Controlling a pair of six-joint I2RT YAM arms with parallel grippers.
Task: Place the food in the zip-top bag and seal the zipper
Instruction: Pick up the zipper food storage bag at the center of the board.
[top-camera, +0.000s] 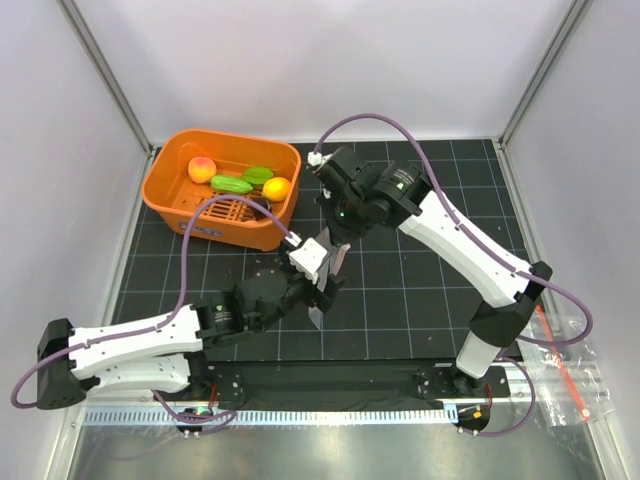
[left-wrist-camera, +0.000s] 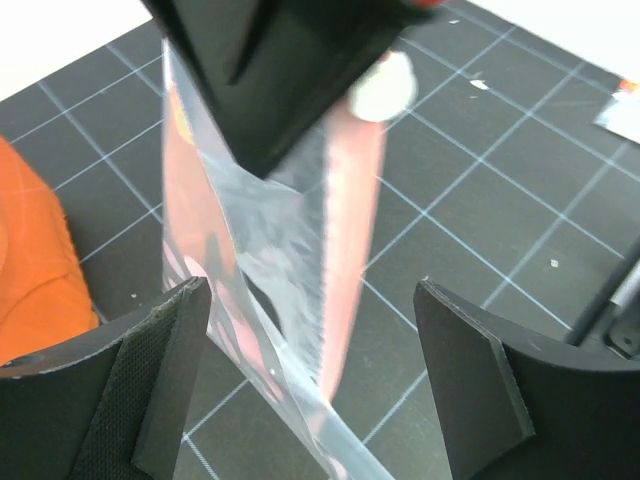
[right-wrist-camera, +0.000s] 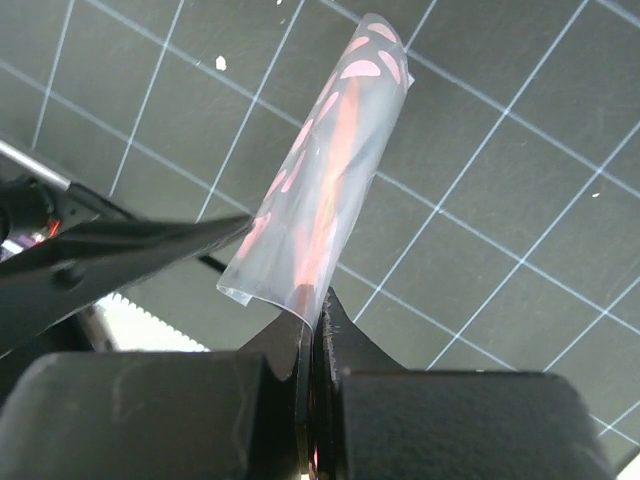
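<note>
The clear zip-top bag hangs above the mat, and my right gripper is shut on its edge. The pink-red zipper runs down the bag. My left gripper is open around the hanging bag, whose film lies against the left finger. From above, both grippers meet mid-table, the left gripper just below the right gripper. The food lies in the orange basket: a peach-orange ball, two green pieces and a yellow-orange fruit. A dark purple piece shows there too.
The orange basket stands at the back left of the black grid mat. Another clear bag with a red strip lies off the mat's right edge, near the right arm's base. White walls close in the sides and back.
</note>
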